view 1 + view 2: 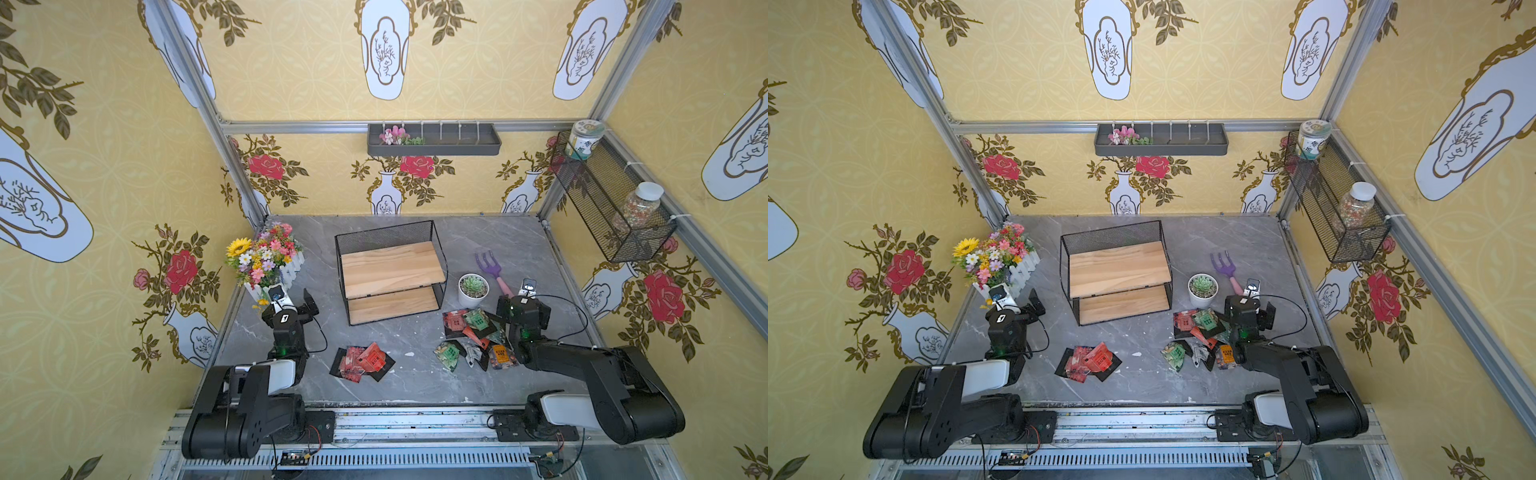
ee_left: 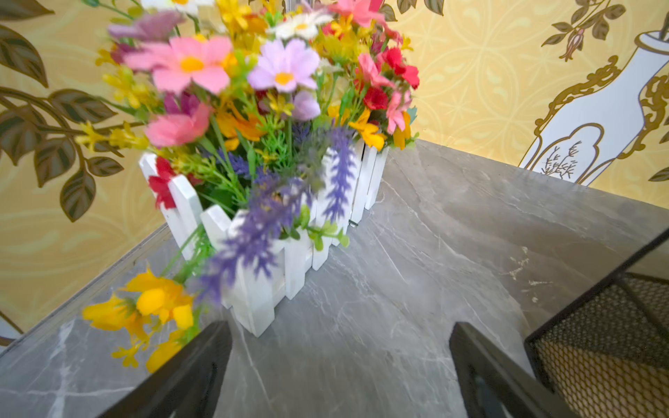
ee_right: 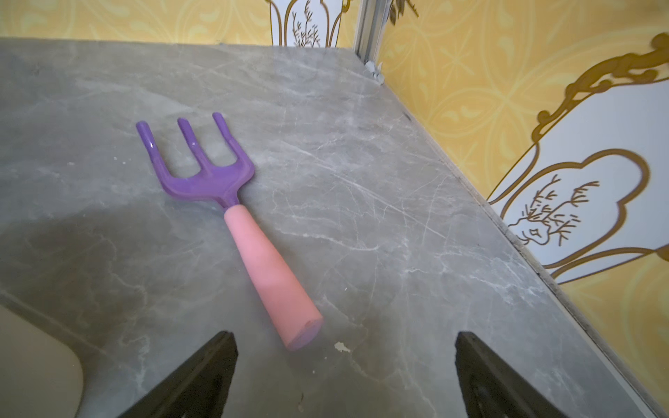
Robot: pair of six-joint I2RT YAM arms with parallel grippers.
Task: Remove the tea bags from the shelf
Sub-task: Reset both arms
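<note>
Tea bags (image 1: 370,358): two heaps in front of the shelf (image 1: 390,266).
Left gripper (image 2: 340,333): jaws spread, empty.
Right gripper (image 3: 344,336): jaws spread, empty.

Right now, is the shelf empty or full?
Empty: both boards of the shelf look bare where visible; the tea bags lie on the table.

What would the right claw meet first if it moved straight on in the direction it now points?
Probably the pink handle of the garden fork, which lies on the table just ahead of the open right claw. Depth is unclear, so it might touch the table first.
</note>
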